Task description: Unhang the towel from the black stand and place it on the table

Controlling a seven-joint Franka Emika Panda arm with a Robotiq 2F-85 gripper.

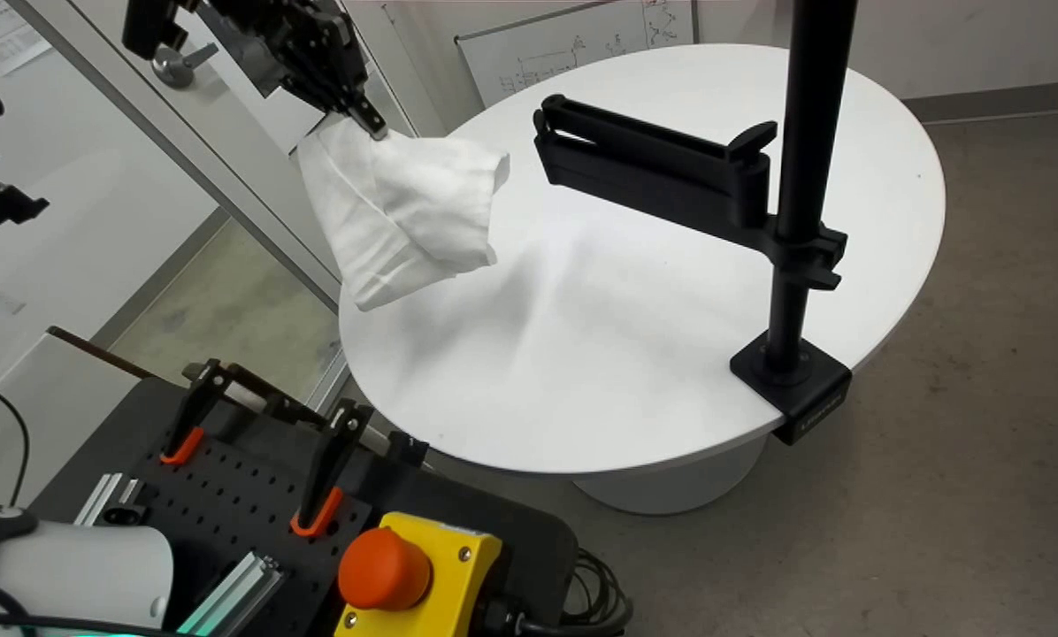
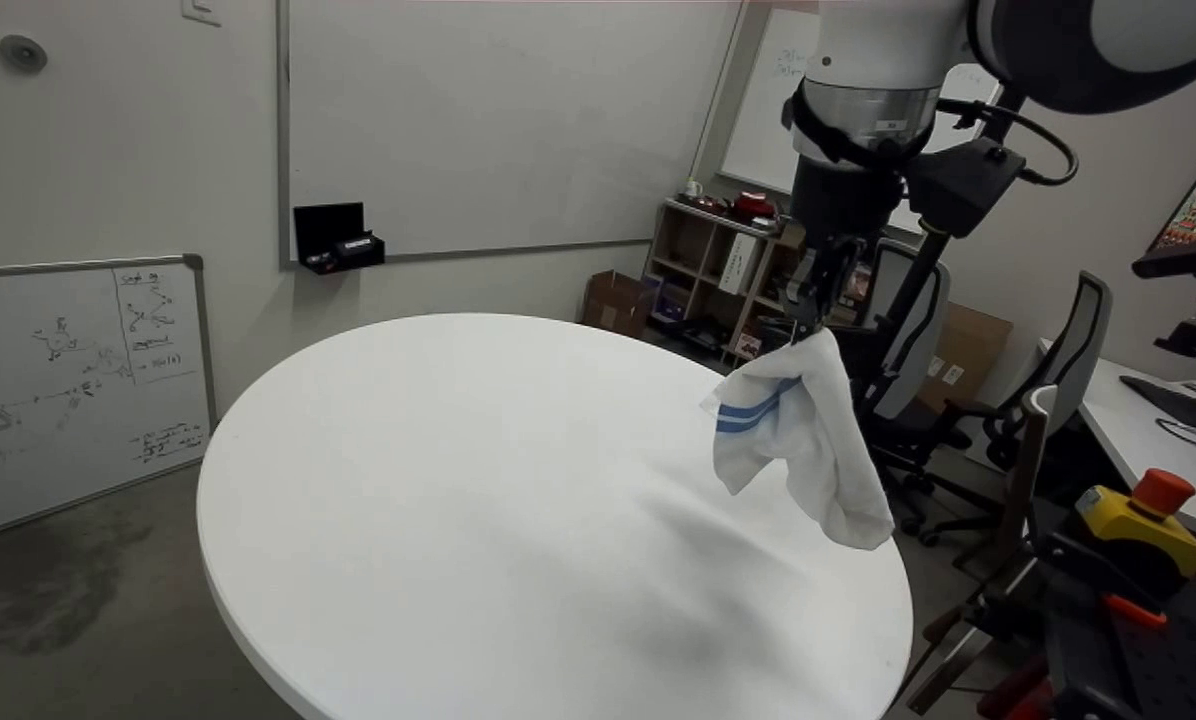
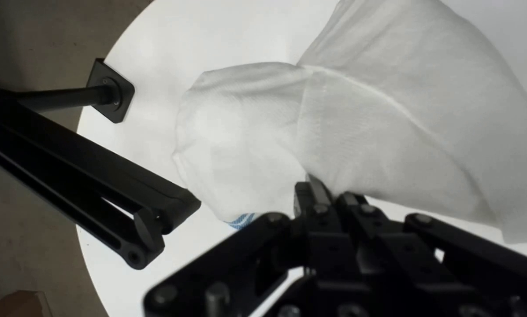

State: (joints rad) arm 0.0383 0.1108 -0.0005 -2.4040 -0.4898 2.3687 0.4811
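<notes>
White cloth towel with blue stripes (image 2: 808,430): pinched at the top in the narrow-set black metal gripper (image 3: 328,193), off the black pole stand (image 1: 796,203), hanging over the round white table (image 2: 458,500) near the rim. Best carried farther inboard, lowered until resting flat, then released slowly. Can't make out the small lettering (image 1: 821,413) on the stand's base or handwriting on the grey-framed whiteboard (image 2: 78,370).

The towel (image 2: 818,430) over here is white with blue stripes, the table (image 2: 458,500) is white too, while the gripper (image 3: 330,193) and the stand (image 1: 796,203) are both black, the box (image 1: 458,579) is yellow with an orange-red button (image 1: 384,569), and the clamps (image 1: 327,460) are black with bright orange ends.
</notes>
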